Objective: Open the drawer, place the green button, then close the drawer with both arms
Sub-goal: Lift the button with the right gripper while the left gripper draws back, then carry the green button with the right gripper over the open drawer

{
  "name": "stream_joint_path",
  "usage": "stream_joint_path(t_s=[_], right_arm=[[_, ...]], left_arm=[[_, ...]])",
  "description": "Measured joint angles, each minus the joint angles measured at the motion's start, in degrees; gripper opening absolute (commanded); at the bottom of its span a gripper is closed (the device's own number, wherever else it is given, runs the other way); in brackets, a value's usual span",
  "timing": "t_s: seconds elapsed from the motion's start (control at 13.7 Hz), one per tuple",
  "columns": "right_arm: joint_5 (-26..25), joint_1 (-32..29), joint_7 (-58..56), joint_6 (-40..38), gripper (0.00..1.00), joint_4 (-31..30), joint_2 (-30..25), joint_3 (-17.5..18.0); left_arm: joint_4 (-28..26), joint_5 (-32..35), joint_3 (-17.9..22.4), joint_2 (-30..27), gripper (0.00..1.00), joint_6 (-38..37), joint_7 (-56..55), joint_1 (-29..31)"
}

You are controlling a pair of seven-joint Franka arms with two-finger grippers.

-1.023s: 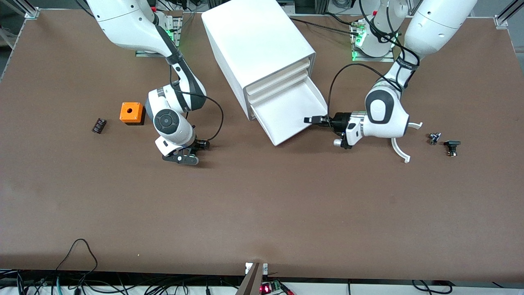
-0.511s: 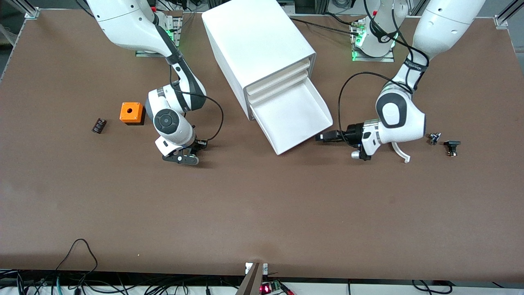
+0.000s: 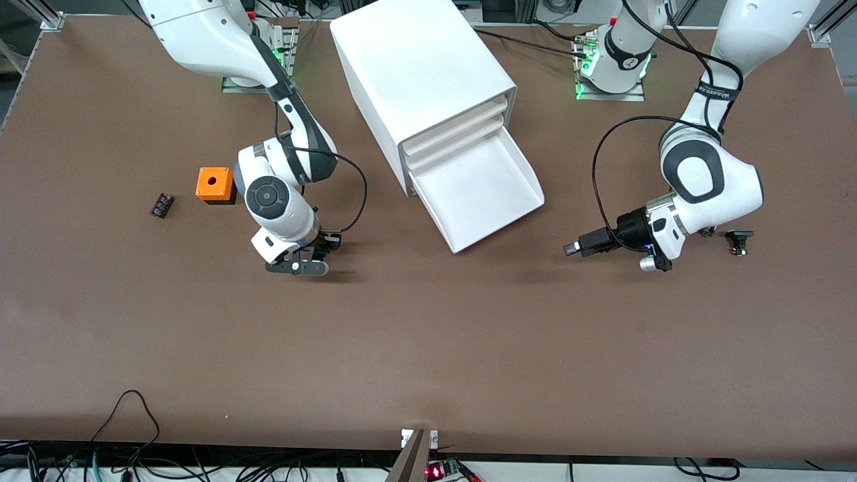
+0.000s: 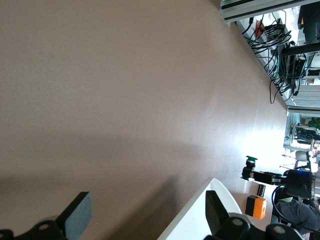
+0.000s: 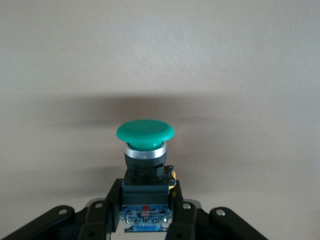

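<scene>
The drawer (image 3: 485, 191), the lowest one of the white cabinet (image 3: 422, 73), stands pulled out and is empty. My right gripper (image 3: 299, 267) is low over the table, toward the right arm's end from the drawer. It is shut on the button (image 5: 145, 132), whose green cap points away from the wrist; the fingers (image 5: 100, 212) clamp its black-and-blue body. My left gripper (image 3: 573, 249) is open and empty, over the table toward the left arm's end from the drawer. In the left wrist view, its fingers (image 4: 76, 216) are wide apart, with the drawer's corner (image 4: 200, 225) close by.
An orange cube with a hole (image 3: 215, 185) and a small black part (image 3: 161, 205) lie toward the right arm's end. A black flat-capped part (image 3: 739, 238) lies by the left arm's wrist. The cube (image 4: 256, 206) also shows in the left wrist view.
The drawer slid a little farther out, then my left gripper drew away from its front toward the left arm's end. My right gripper closed on the button.
</scene>
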Motion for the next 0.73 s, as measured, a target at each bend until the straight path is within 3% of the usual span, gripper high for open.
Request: stream_joint_path(t_s=[0.22,0.44,0.73], right_arm=[[0.01,-1.07,-7.87,-10.17,0.22,10.44,-1.15,-0.04],[0.07,-1.40,-21.03,-11.71,0.22,17.14,-1.53,0.44],[0.05,-1.60,-43.16,-10.54,0.22,22.23,-1.16,7.29]], left_arm=[[1.29,10.21,1.05,-3.91,1.00,1.11,-0.13,1.08],[4.94,23.79,3.59,-7.63,1.00,0.36,-0.16,3.47],[12.52,41.63,8.44,-13.63,1.00,-15.60,-0.89,3.73]])
